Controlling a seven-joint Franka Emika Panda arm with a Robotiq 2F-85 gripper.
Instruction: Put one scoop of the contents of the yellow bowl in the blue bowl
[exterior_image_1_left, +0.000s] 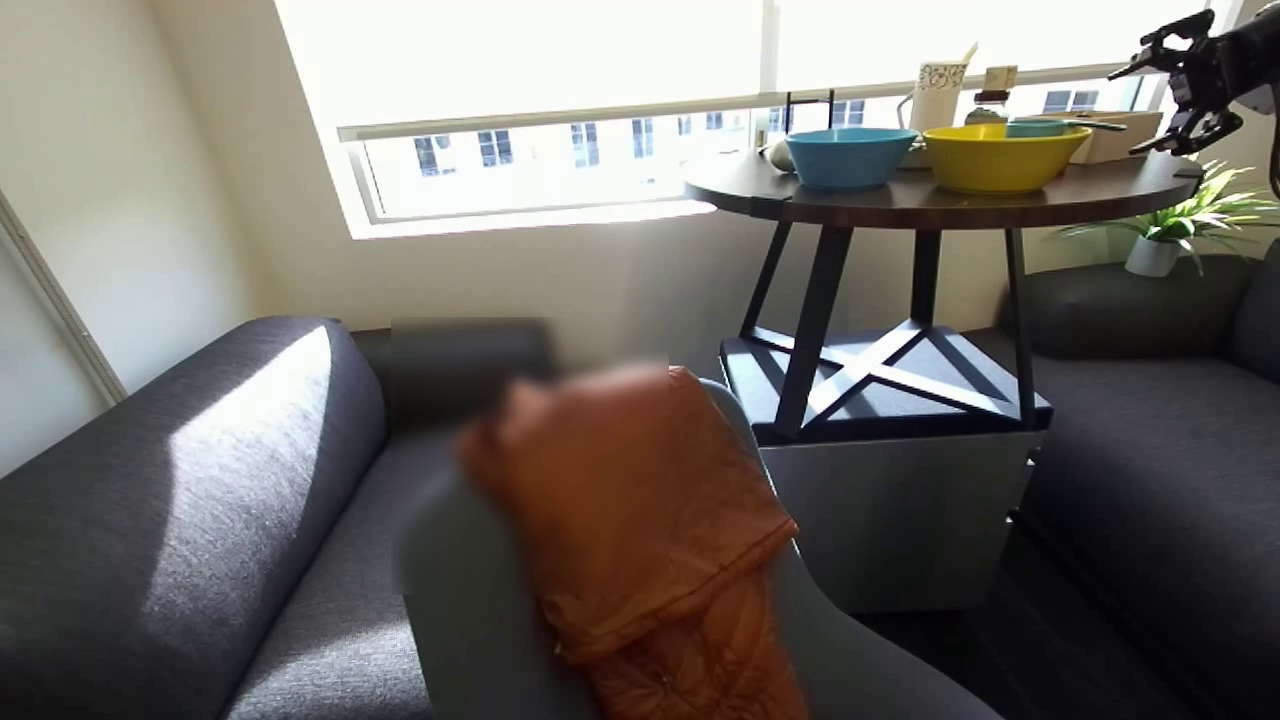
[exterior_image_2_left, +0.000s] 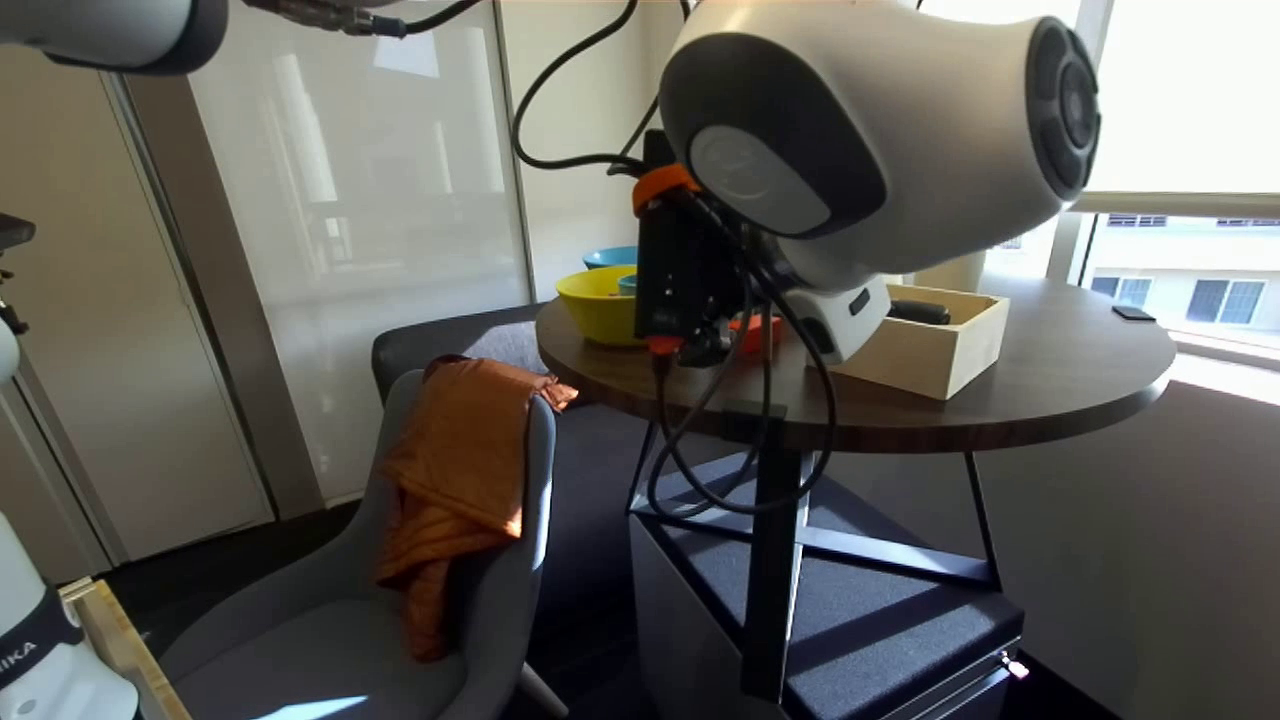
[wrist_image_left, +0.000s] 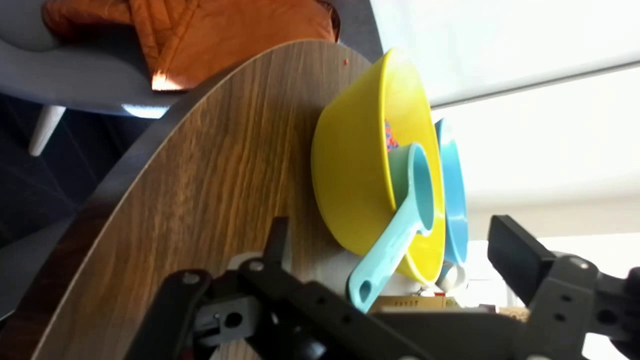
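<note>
The yellow bowl stands on the round table, also in the wrist view. Small red and blue bits show inside it. A light teal scoop rests in it, its cup inside and its handle sticking out over the rim toward my gripper. The blue bowl stands beside the yellow one; in the wrist view it is partly hidden behind it. My gripper is open and empty, with the scoop's handle showing between its fingers. In an exterior view the gripper is right of the yellow bowl.
The dark wooden table also bears a light wooden box, a red object, a patterned white pitcher and a bottle. A chair with an orange jacket stands by the table. Cables hang from the arm.
</note>
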